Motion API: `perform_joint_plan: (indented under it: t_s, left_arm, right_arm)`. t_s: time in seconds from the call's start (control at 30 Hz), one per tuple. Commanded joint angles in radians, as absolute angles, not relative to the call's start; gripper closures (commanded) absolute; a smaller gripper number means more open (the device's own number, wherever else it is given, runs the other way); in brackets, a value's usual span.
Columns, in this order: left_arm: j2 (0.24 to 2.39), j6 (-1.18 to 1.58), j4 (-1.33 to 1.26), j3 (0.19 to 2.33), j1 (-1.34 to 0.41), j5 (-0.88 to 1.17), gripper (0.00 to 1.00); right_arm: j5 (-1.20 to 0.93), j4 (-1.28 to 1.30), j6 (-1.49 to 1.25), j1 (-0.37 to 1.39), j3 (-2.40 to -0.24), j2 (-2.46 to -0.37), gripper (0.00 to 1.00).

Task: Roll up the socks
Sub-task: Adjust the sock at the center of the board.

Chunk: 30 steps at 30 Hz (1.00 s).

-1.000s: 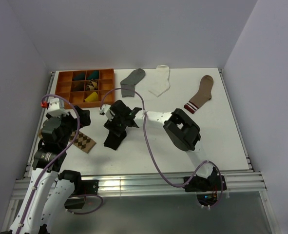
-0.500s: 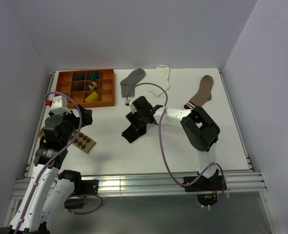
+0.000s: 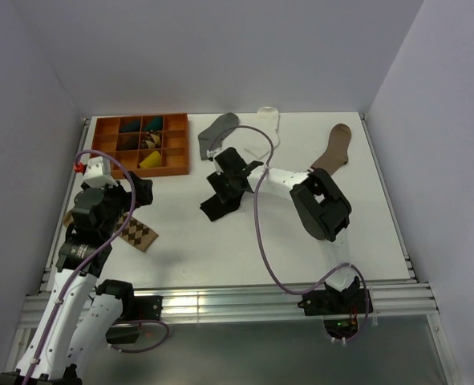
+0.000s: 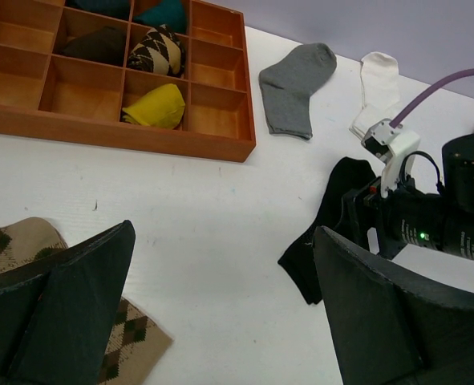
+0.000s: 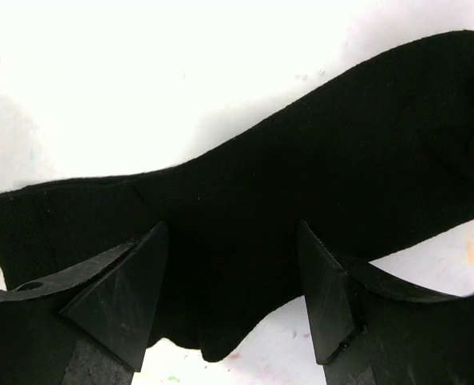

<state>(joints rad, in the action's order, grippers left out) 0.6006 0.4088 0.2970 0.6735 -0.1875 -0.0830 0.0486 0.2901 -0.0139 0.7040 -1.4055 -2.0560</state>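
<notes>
Sock dragged away from the tray, rolling not begun

My right gripper (image 5: 230, 233) hangs low over the black sock (image 5: 301, 152). Its jaws are spread wide and straddle the sock's middle. Nothing is pinched between them, and I cannot tell whether the tips press on the cloth.

A second ago this hand and the sock sat nearer my base, below the near right corner of the tray (image 4: 140, 138). Both have since travelled together to the right and farther back. The sock now lies flat and slightly bent, right of that corner and closer to the grey sock (image 4: 294, 80). I judge that as positioning: it has bare table (image 3: 365, 233) around it, but no fold or roll shows yet, so the task is at its start.

My left gripper (image 4: 224, 234) is fully open and holds nothing. It hovers nearer than the tray's front wall, over the diamond-patterned sock (image 4: 132, 341), and has hardly stirred.

The grey sock lies just right of the tray's right wall, and the white sock (image 4: 377, 76) lies farther right again. Both are flat and untouched. Next I would need to catch one end of the black sock and turn it over onto itself.
</notes>
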Motion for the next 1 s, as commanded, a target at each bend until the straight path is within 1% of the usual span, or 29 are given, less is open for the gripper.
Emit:
perform_joint_plan:
  t_s: [0.0,0.1,0.23,0.33,0.43,0.57,0.63,0.7,0.97]
  left_arm:
    - [0.600,0.405,0.261,0.673,-0.190,-0.074,0.01]
    - [0.597,0.411,0.261,0.673,-0.190,-0.071,0.00]
    - [0.594,0.419,0.262,0.675,-0.190,-0.067,0.00]
    - [0.594,0.425,0.271,0.678,-0.190,-0.089,0.00]
    - [0.586,0.431,0.284,0.681,-0.190,-0.121,0.01]
    - [0.580,0.433,0.290,0.680,-0.190,-0.132,0.01]
    - [0.580,0.433,0.288,0.680,-0.190,-0.135,0.01]
    - [0.580,0.431,0.290,0.680,-0.190,-0.140,0.01]
    - [0.581,0.431,0.290,0.678,-0.190,-0.140,0.00]
  right_arm:
    - [0.107,0.388,0.032,0.681,-1.460,-2.121,0.28]
    - [0.101,0.399,0.038,0.681,-1.473,-2.089,0.28]
    - [0.110,0.408,0.012,0.707,-1.453,-1.962,0.27]
    - [0.185,0.416,0.002,0.779,-1.437,-1.901,0.27]
    - [0.196,0.388,-0.049,0.840,-1.399,-1.876,0.28]
    - [0.222,0.353,-0.061,0.896,-1.368,-1.897,0.31]
    - [0.219,0.344,-0.060,0.922,-1.355,-1.908,0.41]
    - [0.218,0.327,-0.058,0.940,-1.345,-1.908,0.45]
    - [0.251,0.325,-0.061,0.992,-1.379,-1.988,0.46]
